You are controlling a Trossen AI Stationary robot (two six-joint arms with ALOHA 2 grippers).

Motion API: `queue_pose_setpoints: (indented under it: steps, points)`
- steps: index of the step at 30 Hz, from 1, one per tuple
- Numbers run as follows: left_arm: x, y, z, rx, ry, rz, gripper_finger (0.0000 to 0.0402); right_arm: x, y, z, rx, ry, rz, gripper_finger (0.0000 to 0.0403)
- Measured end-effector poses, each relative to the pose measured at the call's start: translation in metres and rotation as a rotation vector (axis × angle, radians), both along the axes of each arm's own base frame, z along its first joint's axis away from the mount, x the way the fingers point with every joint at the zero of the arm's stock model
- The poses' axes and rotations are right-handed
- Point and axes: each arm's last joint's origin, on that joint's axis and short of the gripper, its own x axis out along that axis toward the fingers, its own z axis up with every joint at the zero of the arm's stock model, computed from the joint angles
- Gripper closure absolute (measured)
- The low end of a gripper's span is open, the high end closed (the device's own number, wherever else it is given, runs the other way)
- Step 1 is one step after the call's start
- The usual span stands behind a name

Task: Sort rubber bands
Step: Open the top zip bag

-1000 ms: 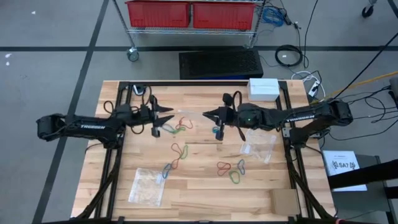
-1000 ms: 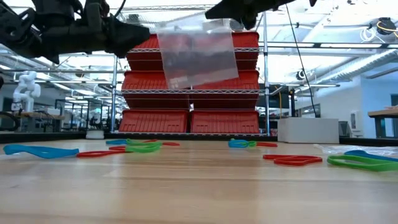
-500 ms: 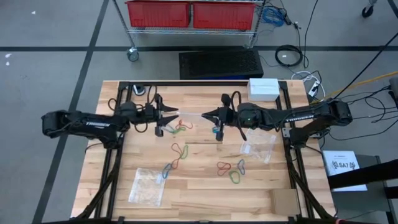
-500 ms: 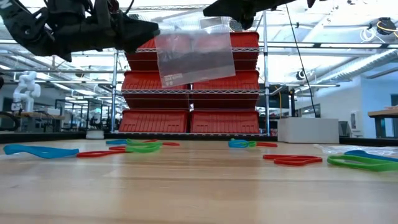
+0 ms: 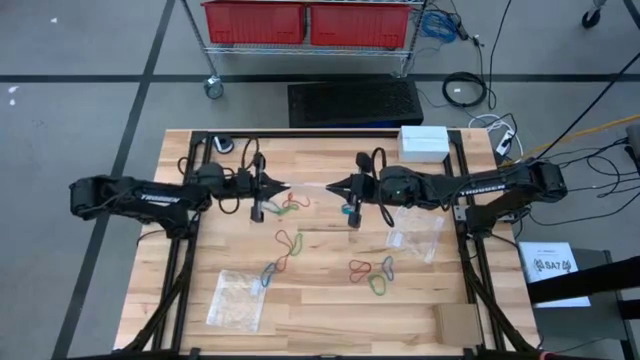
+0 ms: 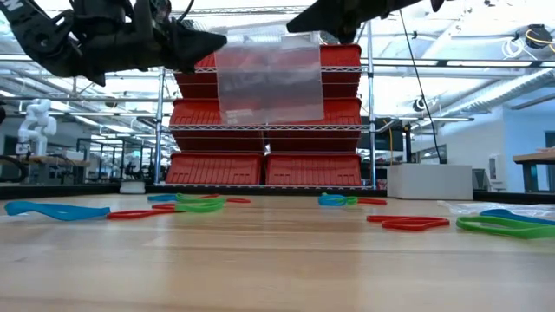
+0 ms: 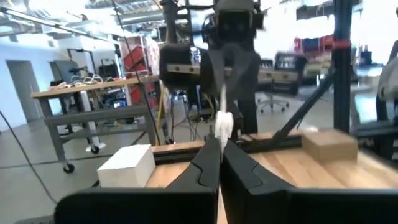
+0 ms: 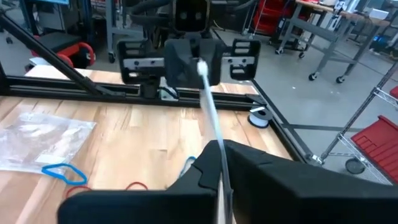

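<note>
Our left gripper [image 5: 284, 187] has closed on the clear bag [image 6: 269, 82], which the right gripper [image 5: 332, 186] also pinches, stretched level between us. The rubber bands [image 5: 372, 272] lie below on the table, most of them nearer our left arm.

Left fingers [image 5: 286, 187] now pinching bag [image 6: 269, 84]

Both arms are matte black, built of jointed segments, each with white lettering along its forearm. The left claw [image 5: 284, 187] and right claw [image 5: 332, 186] taper to slim, dark, pointed fingers. Thin black cables loop over each wrist housing.
</note>
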Motion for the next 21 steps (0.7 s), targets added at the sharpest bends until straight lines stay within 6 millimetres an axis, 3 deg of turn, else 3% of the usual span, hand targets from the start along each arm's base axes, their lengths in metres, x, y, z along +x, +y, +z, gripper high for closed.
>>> queue_pose_setpoints:
  steps: [6,12,16,21]
  points:
    - [0.003,0.003,-0.017,0.023,0.15,0.08,0.0399,0.01,0.0,-0.004,-0.004,-0.036,0.029,0.0337]
    - [0.005,0.004,-0.024,0.034,0.199,0.11,0.04,0.046,0.001,-0.003,-0.004,0.056,0.05,0.028]
    - [0.005,0.005,-0.024,0.036,0.2,0.114,0.04,0.077,0.001,-0.007,-0.031,0.203,0.059,0.0275]
    - [0.005,0.005,-0.024,0.034,0.2,0.113,0.0401,0.104,-0.007,0.001,-0.032,0.29,0.036,0.0282]
